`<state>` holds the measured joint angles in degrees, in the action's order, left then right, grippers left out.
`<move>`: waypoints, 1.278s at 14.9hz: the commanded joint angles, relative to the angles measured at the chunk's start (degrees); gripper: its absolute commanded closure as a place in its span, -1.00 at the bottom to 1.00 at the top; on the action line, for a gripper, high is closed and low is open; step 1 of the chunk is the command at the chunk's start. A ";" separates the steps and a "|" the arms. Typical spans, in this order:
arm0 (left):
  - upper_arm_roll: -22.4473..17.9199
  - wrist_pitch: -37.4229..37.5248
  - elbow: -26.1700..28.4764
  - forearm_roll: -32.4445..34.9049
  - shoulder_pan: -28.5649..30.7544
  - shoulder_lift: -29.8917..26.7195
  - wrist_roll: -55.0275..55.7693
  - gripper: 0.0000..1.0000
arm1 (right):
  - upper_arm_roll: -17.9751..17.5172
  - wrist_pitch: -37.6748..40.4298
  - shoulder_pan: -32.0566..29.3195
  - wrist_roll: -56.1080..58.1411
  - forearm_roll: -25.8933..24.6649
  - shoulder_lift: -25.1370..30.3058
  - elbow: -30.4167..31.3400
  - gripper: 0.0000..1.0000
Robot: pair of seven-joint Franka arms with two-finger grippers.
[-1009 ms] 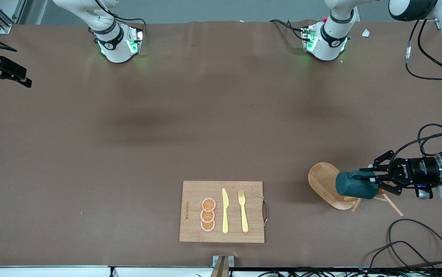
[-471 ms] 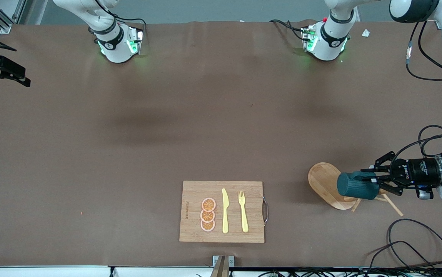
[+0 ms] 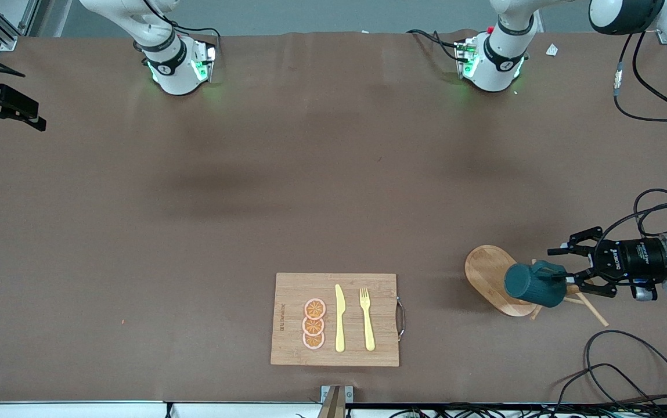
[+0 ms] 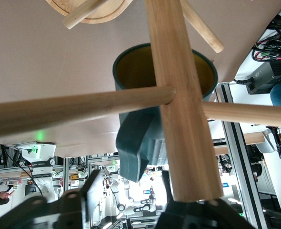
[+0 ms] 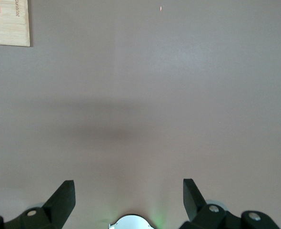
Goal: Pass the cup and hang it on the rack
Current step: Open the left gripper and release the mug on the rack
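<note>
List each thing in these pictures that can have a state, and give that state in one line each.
cup: hanging on a peg of the rack, tilted, released.
rack: upright at the left arm's end of the table.
left gripper: open, beside the cup's handle.
right gripper: open, empty, waiting over bare table.
cutting board: flat, carrying orange slices, knife and fork.

Beside the left hand (image 3: 565, 268), the cup (image 3: 533, 284) hides the rack's (image 3: 487, 273) central post; the right hand (image 3: 17, 110) is cut off at the frame's edge.
</note>
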<state>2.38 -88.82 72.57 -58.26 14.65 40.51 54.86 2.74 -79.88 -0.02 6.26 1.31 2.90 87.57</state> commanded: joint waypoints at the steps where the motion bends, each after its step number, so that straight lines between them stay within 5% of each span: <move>1: 0.61 0.84 -0.85 -1.16 0.38 -0.26 -0.81 -1.00 | -0.46 0.78 -0.51 0.86 -0.43 0.00 -0.64 -1.00; 4: 0.44 0.84 -1.20 -0.46 0.12 -3.75 -0.89 -1.00 | -0.46 0.78 -0.51 0.95 -0.52 0.00 -0.64 -1.00; 10: 0.61 0.66 -1.11 11.74 -4.01 -14.39 -0.90 -1.00 | -0.46 0.78 -0.42 0.95 -0.87 0.00 -0.64 -1.00; 13: 0.61 0.66 -1.11 25.95 -8.22 -18.09 -2.55 -1.00 | -0.46 0.78 -0.33 0.95 -0.87 0.00 -0.56 -1.00; 19: 0.61 0.84 -0.94 55.57 -15.96 -23.54 -25.81 -1.00 | -0.46 0.78 -0.33 0.95 -0.87 0.00 -0.64 -1.00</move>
<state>3.34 -88.12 69.87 -10.46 0.58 19.90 36.94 2.65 -79.78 -0.01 6.40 1.04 2.90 87.53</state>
